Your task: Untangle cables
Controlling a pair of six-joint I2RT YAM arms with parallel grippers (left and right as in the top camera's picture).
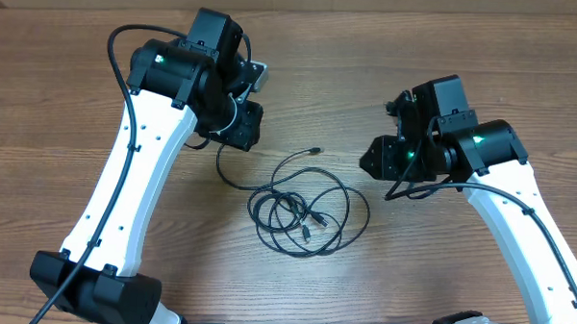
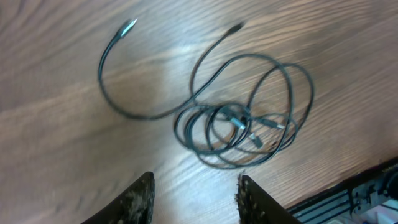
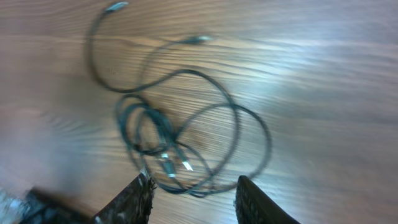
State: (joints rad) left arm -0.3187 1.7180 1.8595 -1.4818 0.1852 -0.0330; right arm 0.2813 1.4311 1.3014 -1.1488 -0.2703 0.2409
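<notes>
**Both arms above the tangle, nothing gripped.** My left jaws stand parted and empty, with bare wood showing between the fingertips. My right jaws are likewise released, and nothing sits between their fingertips. The cables lie flat on the surface, between the two pairs of jaws and below and ahead of each. They touch neither pair. They form a loose coil of overlapping loops, with several plug ends bunched inside it. One free tail runs out toward my left jaws and another away from me between the arms, the latter ending in a plug just beyond the coil.

**Risks, as I judge them.**
- Closing on the dense centre would likely trap several strands at once, and pulling would then cinch the loops rather than free them.
- The cords are thin and lie flush with the surface, so a shallow descent may slip off them and a deep one may drive my fingertips into the wood.
- A plug dragged through the coil may snag on a crossing strand.
- Both wrist views are blurred, so I cannot tell which strand lies on top.
</notes>
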